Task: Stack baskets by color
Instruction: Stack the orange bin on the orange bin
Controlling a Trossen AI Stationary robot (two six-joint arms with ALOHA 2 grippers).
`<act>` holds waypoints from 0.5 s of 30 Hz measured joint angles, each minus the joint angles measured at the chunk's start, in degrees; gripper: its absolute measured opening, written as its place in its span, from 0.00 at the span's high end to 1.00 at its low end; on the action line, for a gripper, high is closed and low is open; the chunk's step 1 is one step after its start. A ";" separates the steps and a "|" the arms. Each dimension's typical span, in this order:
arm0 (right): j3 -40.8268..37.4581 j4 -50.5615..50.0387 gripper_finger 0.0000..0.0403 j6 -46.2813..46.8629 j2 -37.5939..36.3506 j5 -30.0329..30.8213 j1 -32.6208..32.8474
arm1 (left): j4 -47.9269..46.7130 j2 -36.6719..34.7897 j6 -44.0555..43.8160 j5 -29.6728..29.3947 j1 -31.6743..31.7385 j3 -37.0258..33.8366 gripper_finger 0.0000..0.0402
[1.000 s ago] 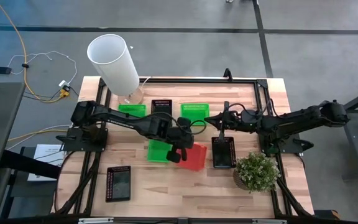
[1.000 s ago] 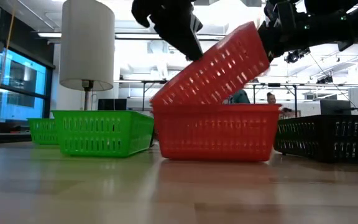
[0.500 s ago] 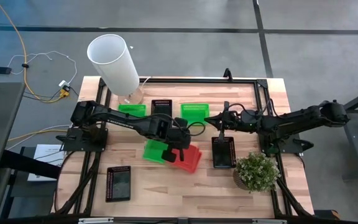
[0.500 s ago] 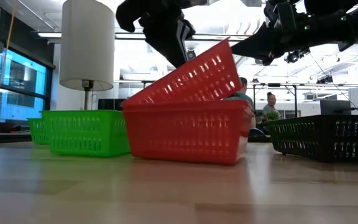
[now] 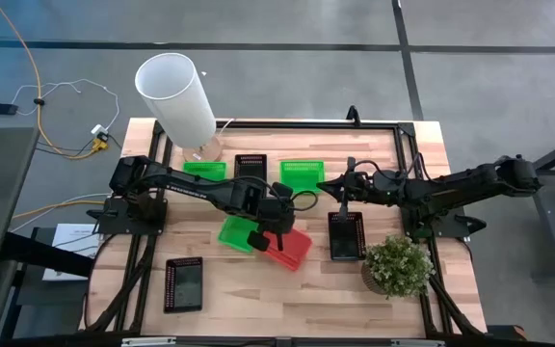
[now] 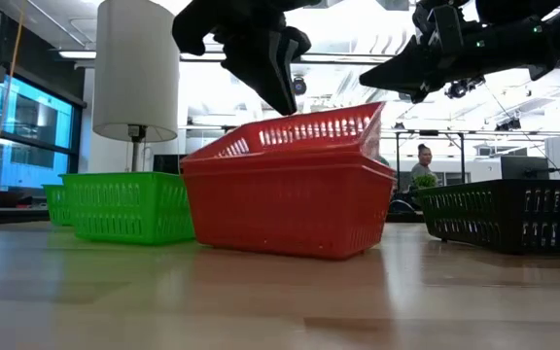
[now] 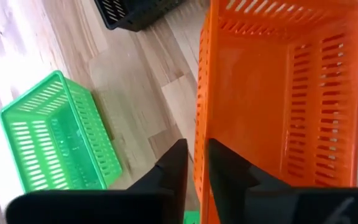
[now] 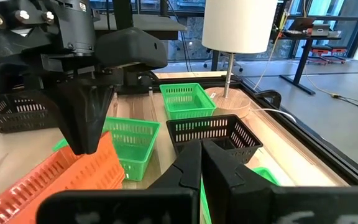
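Note:
Two red baskets sit nested at mid-table: the upper (image 6: 299,131) lies slightly tilted inside the lower (image 6: 280,209). My left gripper (image 7: 197,174) stands over their left end (image 5: 276,241), starting to open around the upper basket's wall. A green basket (image 5: 234,231) rests on its base just left of them. My right gripper (image 8: 201,158) hovers shut with nothing in it, above the black basket (image 5: 347,234). My left gripper has the upper red basket's left-facing wall (image 7: 199,134) between its two fingers, one inside the basket and one outside. The fingers (image 6: 282,92) slant down from above onto the rim. The basket lies in the lower red one, its right end a little higher.
More baskets stand along the far side: green (image 5: 205,171), black (image 5: 251,166), green (image 5: 302,173). Another black basket (image 5: 183,284) lies near the front left. A tall white cylinder (image 5: 176,96) stands at the far left and a potted plant (image 5: 398,265) at the near right.
My left gripper has tipped and rolled in place. The upper red basket has swung from steeply tilted down into the lower one, almost level now. The lower red basket has slid and turned toward the table's left, and the green basket beside it has shifted left too.

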 joint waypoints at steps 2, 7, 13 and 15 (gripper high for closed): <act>0.00 -0.02 1.00 -0.03 0.00 0.02 0.00 | -0.43 0.00 -0.03 -0.03 0.00 -0.01 0.84; -0.02 -0.19 1.00 -0.09 0.00 0.02 0.00 | -1.40 0.00 -2.08 -0.14 0.00 0.46 0.73; -0.02 -0.20 1.00 -0.09 0.00 0.01 0.00 | -8.92 0.00 -2.54 -4.96 0.00 8.73 0.61; -0.04 -0.22 1.00 -0.11 0.00 0.00 0.00 | -12.47 -0.07 -3.62 -6.60 0.00 13.12 0.58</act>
